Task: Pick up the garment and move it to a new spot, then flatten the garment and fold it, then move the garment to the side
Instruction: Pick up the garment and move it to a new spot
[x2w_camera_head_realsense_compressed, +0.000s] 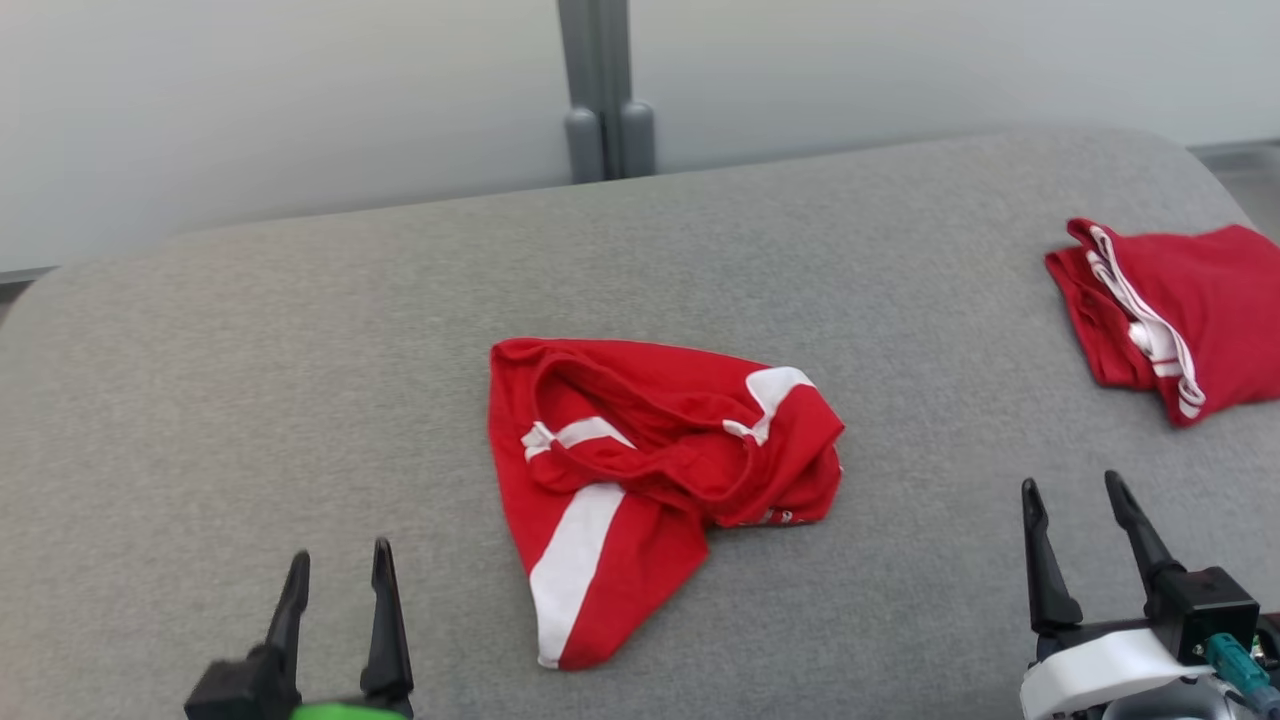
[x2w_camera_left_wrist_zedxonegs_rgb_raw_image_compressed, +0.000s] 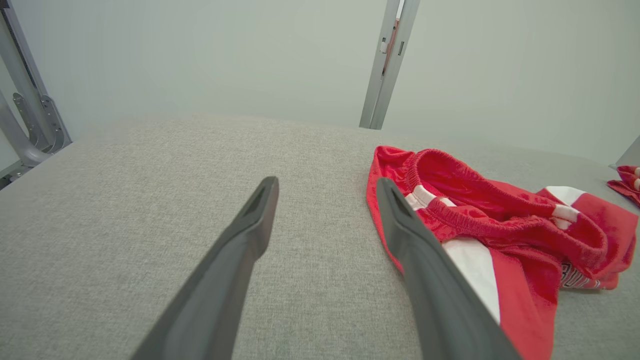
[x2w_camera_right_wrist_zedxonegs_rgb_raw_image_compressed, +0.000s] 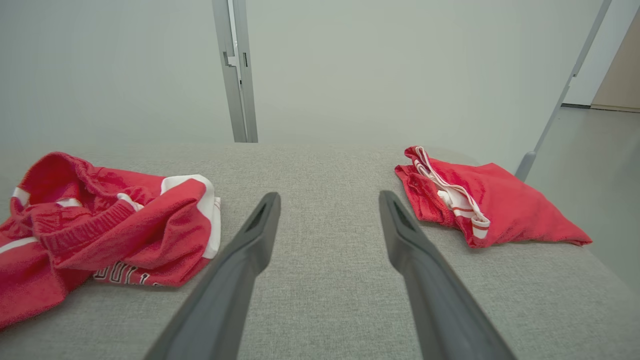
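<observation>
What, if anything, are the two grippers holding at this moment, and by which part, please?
Nothing is held. The left gripper and the right gripper are both open and empty, and the crumpled shorts lie free between them.

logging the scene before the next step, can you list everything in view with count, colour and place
crumpled red shorts with white stripes: one, red and white, middle of the surface, lying loose
folded red garment with white trim: one, red and white, far right of the surface, near its edge
grey fabric-covered surface: one, grey, under both garments
grey metal post: one, grey, upright behind the surface's far edge
left pincer: one, dark fingers, lower left, open, holding nothing, apart from the shorts
right pincer: one, dark fingers, lower right, open, holding nothing, between the two garments
</observation>
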